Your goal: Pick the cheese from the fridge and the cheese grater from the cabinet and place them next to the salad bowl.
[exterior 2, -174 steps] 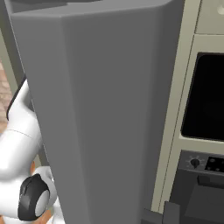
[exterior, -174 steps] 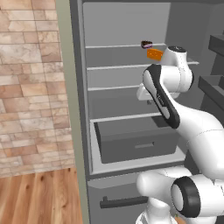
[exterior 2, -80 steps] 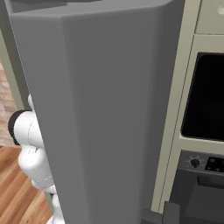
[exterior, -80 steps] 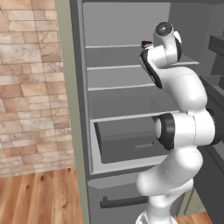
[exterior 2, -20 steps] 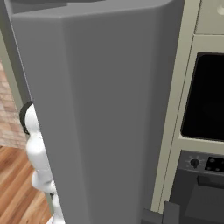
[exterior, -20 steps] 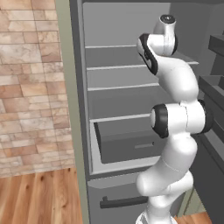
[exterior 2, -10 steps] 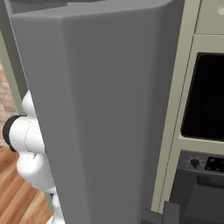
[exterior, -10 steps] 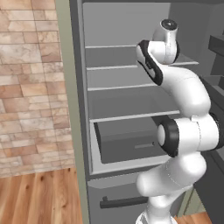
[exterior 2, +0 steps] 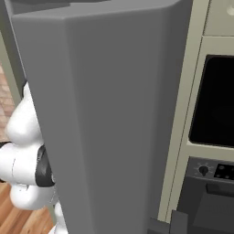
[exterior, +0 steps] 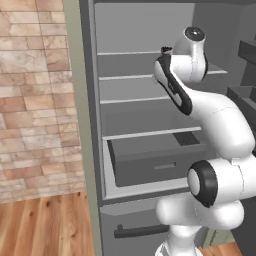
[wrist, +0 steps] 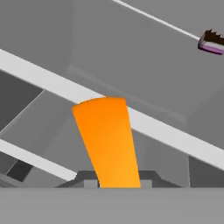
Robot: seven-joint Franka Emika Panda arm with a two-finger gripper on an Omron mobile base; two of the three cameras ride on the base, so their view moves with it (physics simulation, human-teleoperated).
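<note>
The cheese (wrist: 109, 140), an orange wedge, stands between my gripper's (wrist: 118, 181) two fingertips in the hand view, and the gripper is shut on it. Behind it run the white-edged shelves of the fridge (wrist: 43, 74). In the left base view my arm reaches into the open fridge (exterior: 125, 75), with the hand up by the top shelf at the right. The hand hides the cheese there. The salad bowl, the cheese grater and the cabinet are out of view.
A small dark piece with a pink base (wrist: 212, 43) lies on the top shelf (exterior: 166, 49). A grey drawer (exterior: 155, 160) sits low in the fridge. The open fridge door (exterior 2: 114, 114) stands at my right, an oven (exterior 2: 215, 100) beyond it. Brick wall (exterior: 30, 100) at left.
Over the last second my hand has dropped a little from the top shelf and the elbow has sunk lower. The cheese stays in the grip.
</note>
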